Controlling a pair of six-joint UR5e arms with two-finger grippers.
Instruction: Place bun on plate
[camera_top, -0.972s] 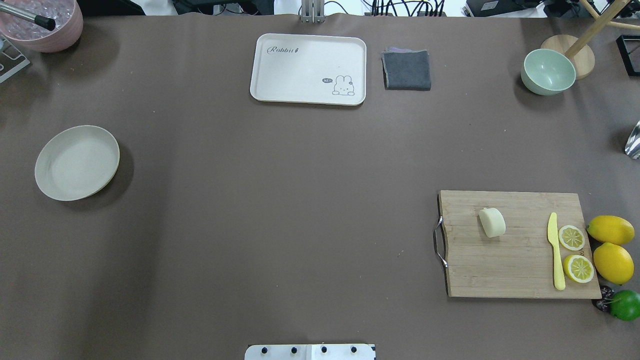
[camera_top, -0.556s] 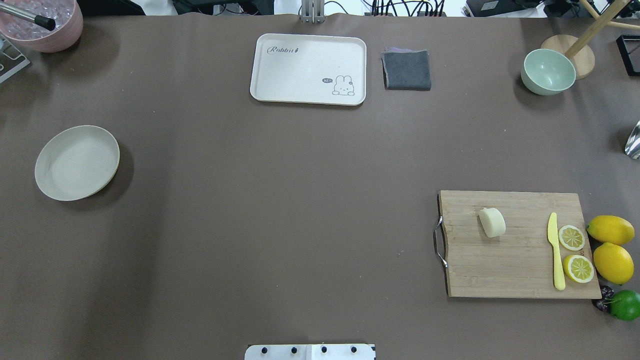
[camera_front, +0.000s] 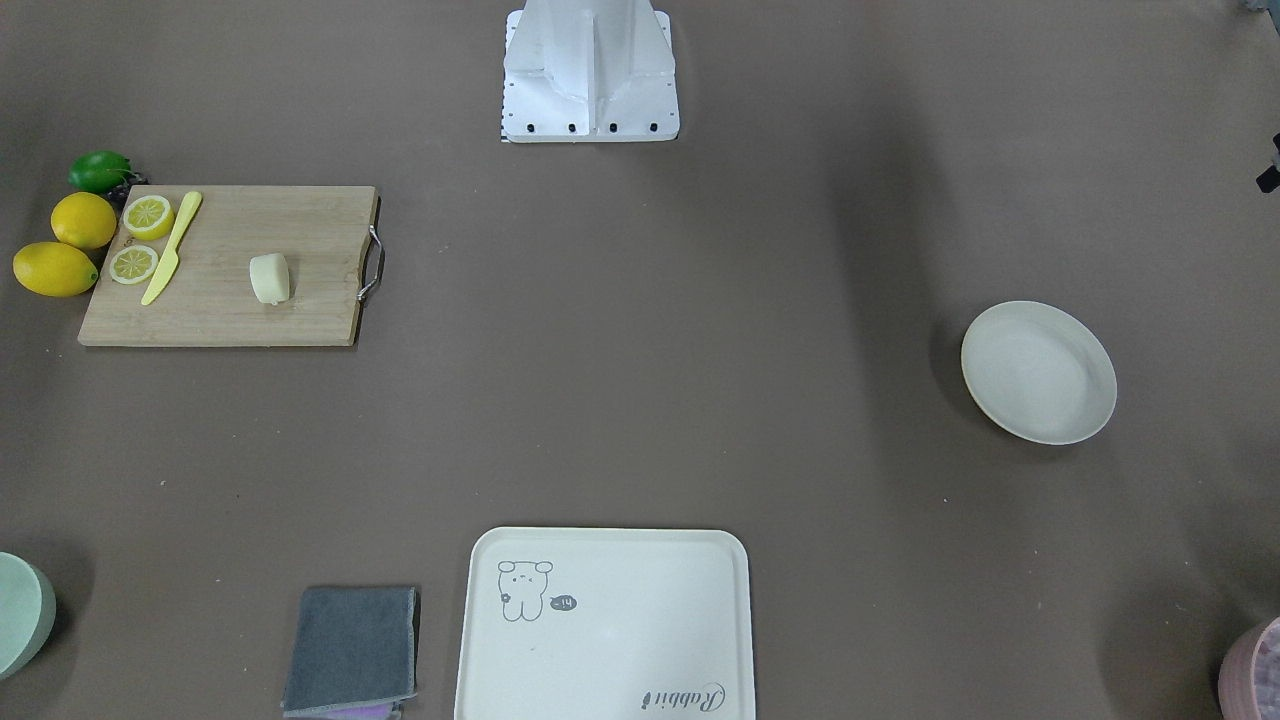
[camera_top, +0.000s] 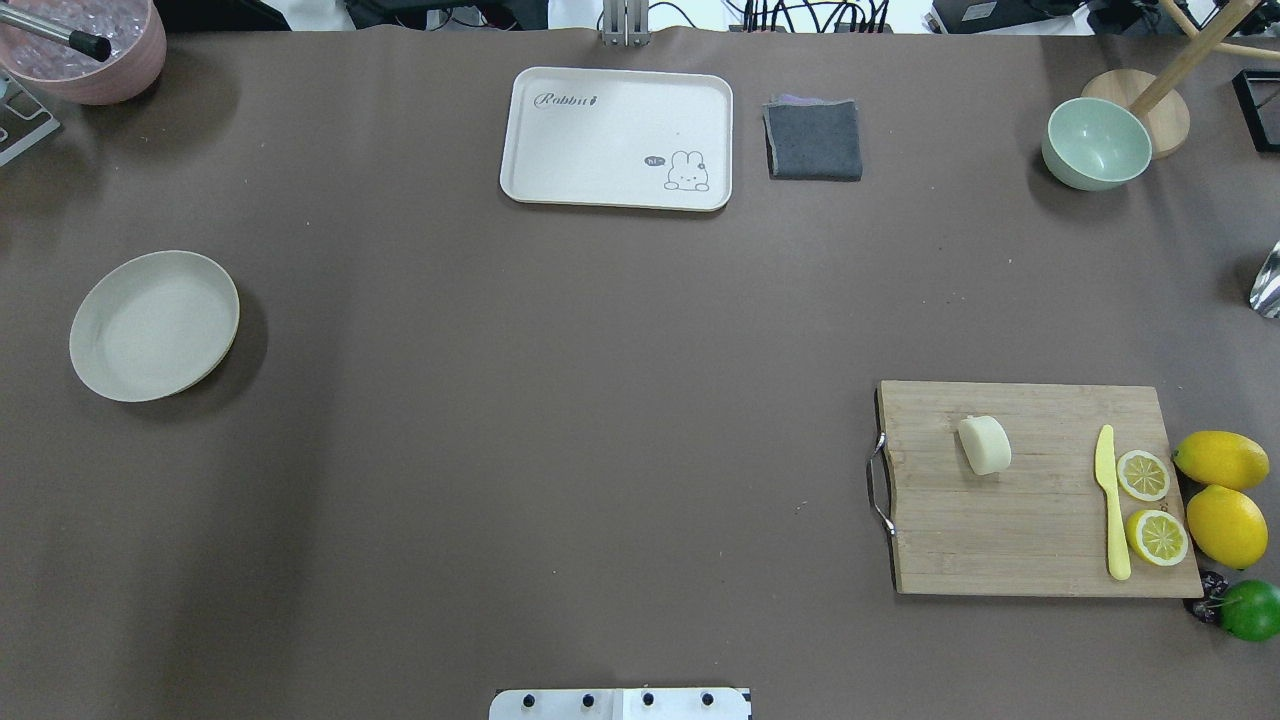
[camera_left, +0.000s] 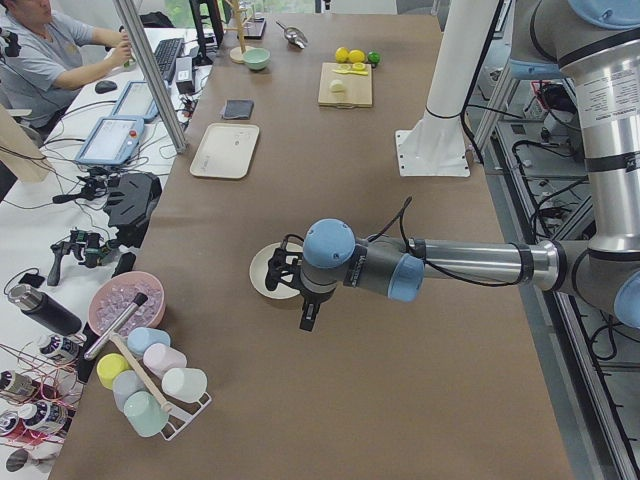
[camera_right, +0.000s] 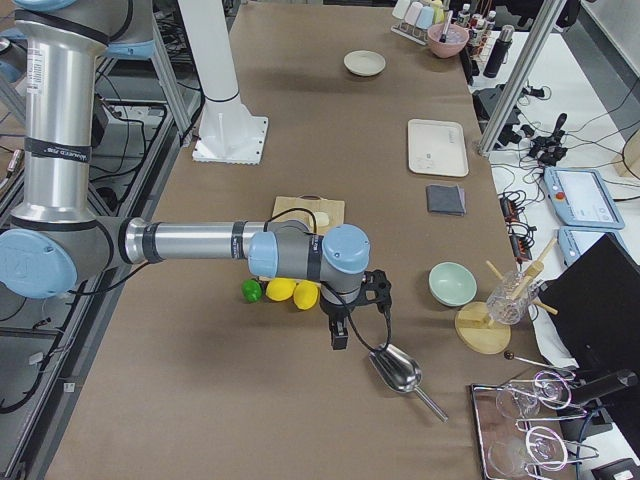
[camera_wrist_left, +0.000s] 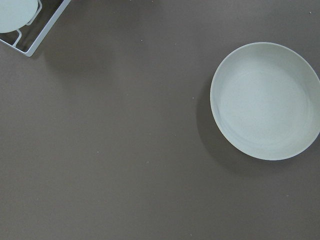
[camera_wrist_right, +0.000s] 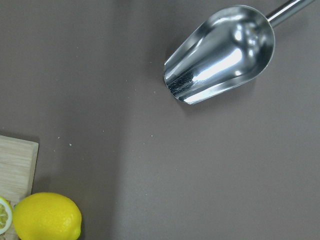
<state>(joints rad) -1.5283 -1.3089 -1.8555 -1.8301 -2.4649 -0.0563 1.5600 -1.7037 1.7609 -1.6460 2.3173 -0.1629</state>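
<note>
The bun (camera_top: 985, 445), a pale cream lump, lies on a wooden cutting board (camera_top: 1030, 545) at the right front of the table; it also shows in the front-facing view (camera_front: 269, 278). The off-white round plate (camera_top: 153, 325) sits bare far to the left, and the left wrist view looks down on the plate (camera_wrist_left: 265, 100). My left gripper (camera_left: 307, 318) hangs above the table beside the plate, seen mainly in the left side view. My right gripper (camera_right: 341, 338) hangs beyond the lemons, near a metal scoop, seen only in the right side view. Whether either gripper is open or shut, I cannot tell.
On the board lie a yellow knife (camera_top: 1110, 505) and two lemon halves (camera_top: 1143, 475); whole lemons (camera_top: 1222, 460) and a lime (camera_top: 1250, 610) sit beside it. At the back are a cream tray (camera_top: 600, 130), grey cloth (camera_top: 814, 140), green bowl (camera_top: 1095, 145) and pink bowl (camera_top: 90, 70). A metal scoop (camera_wrist_right: 220, 52) lies at the right edge.
</note>
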